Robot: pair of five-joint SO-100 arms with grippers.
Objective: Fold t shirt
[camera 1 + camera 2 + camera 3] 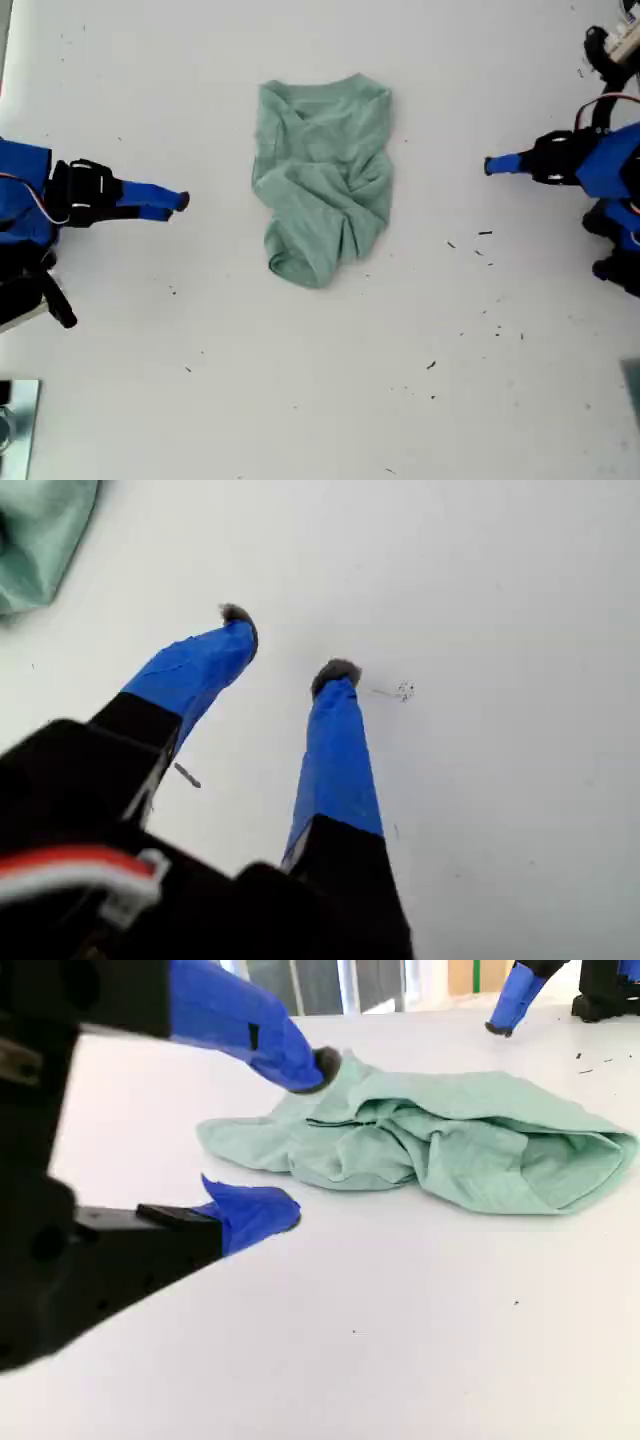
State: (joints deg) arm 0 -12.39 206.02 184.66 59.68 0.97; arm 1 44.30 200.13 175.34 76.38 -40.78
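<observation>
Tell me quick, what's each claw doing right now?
My first gripper: open, empty, over bare table.
My second gripper: open, empty, facing the t shirt.

Exterior view: overhead, looking straight down on the white table (320, 400) from far enough to take in both arms, one at the exterior view's left edge and one at its right, with the t shirt (322, 180) between them. First wrist view: rides behind my first gripper (288, 642), close above the tabletop and angled steeply down along the fingers, with only a corner of the shirt at the frame edge. Second wrist view: sits low behind my second gripper (303, 1138), looking nearly level across the table, and shares the shirt and the opposite arm's tip with the exterior view.
</observation>
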